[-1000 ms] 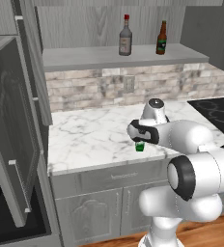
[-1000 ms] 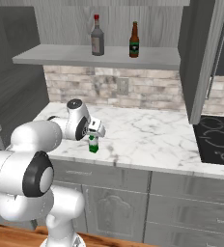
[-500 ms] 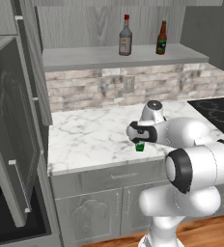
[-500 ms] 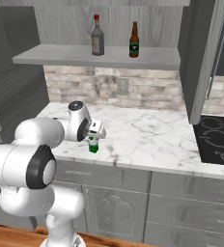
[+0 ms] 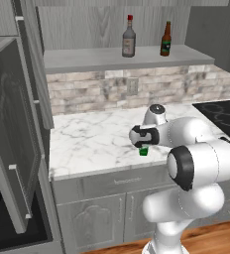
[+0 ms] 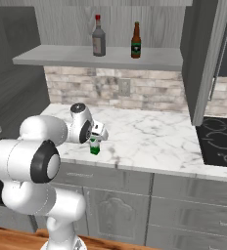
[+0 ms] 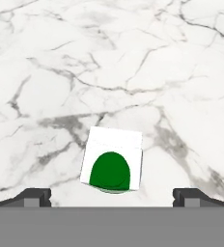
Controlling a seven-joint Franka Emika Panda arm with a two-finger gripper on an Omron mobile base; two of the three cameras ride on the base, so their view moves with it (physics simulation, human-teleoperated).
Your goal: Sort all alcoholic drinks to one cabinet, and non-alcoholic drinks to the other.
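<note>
The carton point(image 7: 112, 167) was seen standing on the marble counter point(image 7: 133, 72) directly below and between the fingers point(image 7: 34, 197), nearer neither. It could be tipped or pushed aside if the gripper point(image 6: 97, 134) were lowered off-centre. The fingers were spread fully apart, holding and touching nothing. Far beyond, both bottles point(image 5: 129, 43) stood on the shelf point(image 5: 87, 59).

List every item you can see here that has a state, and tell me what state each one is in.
gripper: open, poised over the carton, holding nothing.
green and white carton: upright on the marble counter, between the fingertips, not gripped.
clear bottle with red cap: upright on the wall shelf.
brown bottle: upright on the same shelf, apart from the clear one.
cabinet door at left: swung open.
</note>
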